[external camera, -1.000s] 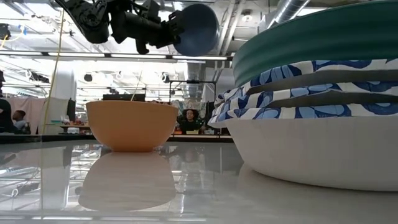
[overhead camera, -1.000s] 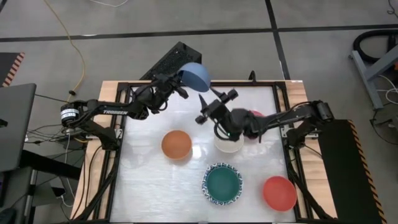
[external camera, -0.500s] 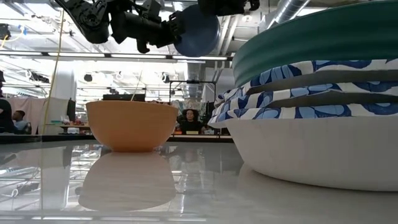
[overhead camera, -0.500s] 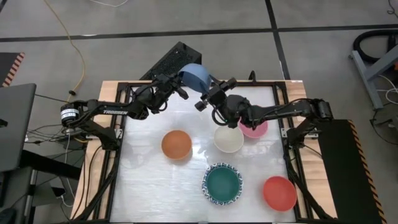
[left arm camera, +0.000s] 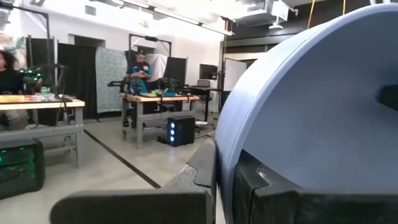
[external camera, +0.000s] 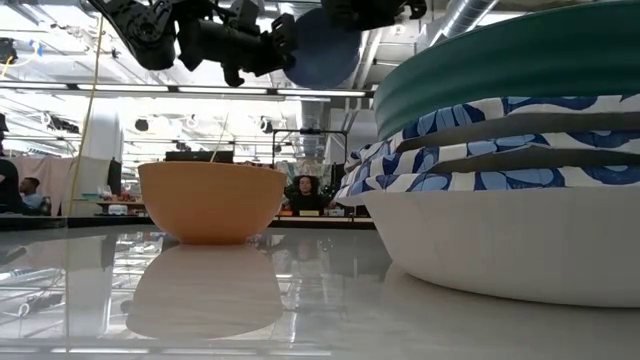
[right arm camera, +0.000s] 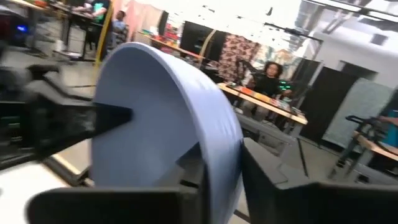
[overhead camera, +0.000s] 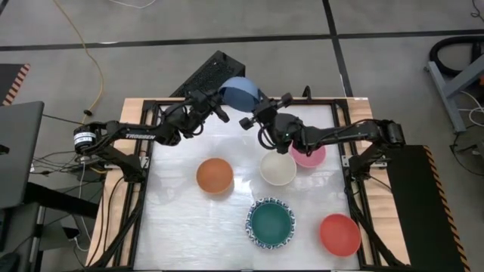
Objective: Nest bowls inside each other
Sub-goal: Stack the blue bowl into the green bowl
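Nearest the front edge of the worktop sit the red bowl and the stack topped by the green bowl, which rests inside the blue-patterned white bowls; in the low view that stack fills the right side. Behind them the orange bowl stands alone at the left, while the cream bowl and the pink bowl sit close together at the right. Farthest back, raised above the rear of the worktop, the blue bowl hangs tipped on edge between both arms. The left gripper has its jaws clamped tight on the bowl's rim, one finger outside the wall and one inside. The right gripper meets the bowl from the opposite side, its jaws straddling the rim, with one finger just outside it; they look narrowed onto the wall, though a firm grip cannot be confirmed. This appears to be a hand-over in mid-air. To do it well, the right jaws should be fully seated on the rim before the left jaws let go, and the left arm should back away straight so the bowl does not twist. After that the bowl wants levelling before being lowered into a bowl or stack, centred so it seats flat.
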